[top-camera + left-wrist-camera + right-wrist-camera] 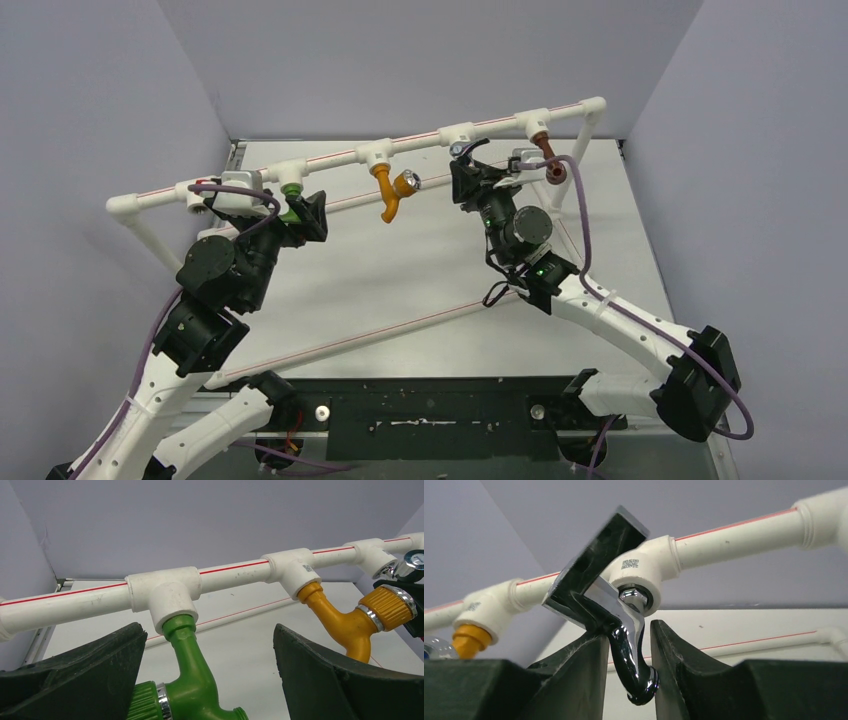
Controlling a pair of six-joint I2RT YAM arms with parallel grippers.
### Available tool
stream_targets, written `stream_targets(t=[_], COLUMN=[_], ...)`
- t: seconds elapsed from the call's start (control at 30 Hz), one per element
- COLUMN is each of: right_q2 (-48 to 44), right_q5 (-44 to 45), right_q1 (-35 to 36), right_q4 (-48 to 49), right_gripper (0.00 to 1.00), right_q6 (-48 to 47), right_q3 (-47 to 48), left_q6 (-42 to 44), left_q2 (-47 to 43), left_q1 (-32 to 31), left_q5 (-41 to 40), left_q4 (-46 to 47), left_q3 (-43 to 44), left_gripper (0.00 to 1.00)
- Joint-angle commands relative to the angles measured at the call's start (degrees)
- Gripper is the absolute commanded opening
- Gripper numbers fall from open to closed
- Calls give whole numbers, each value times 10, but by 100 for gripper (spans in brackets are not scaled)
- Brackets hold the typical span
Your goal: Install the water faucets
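Right gripper [629,629] clamped on the chrome faucet [630,660], whose inlet meets a white tee fitting [644,562] right of the middle of the table's [420,260] far edge. The faucet is rigid, slick metal, probably heavier than the plastic ones, and best held across the body. Left gripper [208,628] gapes around the seated green faucet [192,672], apart from it.

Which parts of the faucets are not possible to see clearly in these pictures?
- Green faucet: spout end and handle cut off by the bottom edge, left wrist view.
- Chrome faucet: thread depth hidden inside its tee fitting, right wrist view.
- Brown faucet: too small for detail, top view.
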Motion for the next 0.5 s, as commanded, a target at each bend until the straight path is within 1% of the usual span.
stream_targets(t=[0.0,0.07,0.13,0.23,0.27,0.3,0.37,0.47], right_q2=[-32,-34,-34,-34,-37,-40,-47,-59], right_q5=[175,179,169,141,132,122,107,87], right_q1=[-24,-24,-22,-22,-21,-22,-22,-22], right_q4=[113,115,109,73,60,46,11,-38], right_gripper=[0,0,0,0,2,9,19,45], right_q6=[235,244,228,204,193,186,169,136], right_q3=[-22,-24,-11,8,12,16,22,34], left_q6=[-2,-2,-1,-3,-3,-3,-3,-2], left_q2=[-4,-4,-4,-4,-4,-4,-4,-3], left_q1=[-1,-1,-1,-1,-1,-1,0,1], left_q5=[9,9,10,10,11,10,9,9], left_q4=[24,24,24,24,24,24,25,28], left_q3=[3,2,2,2,2,3,2,0], left_gripper=[97,97,97,97,97,97,97,97])
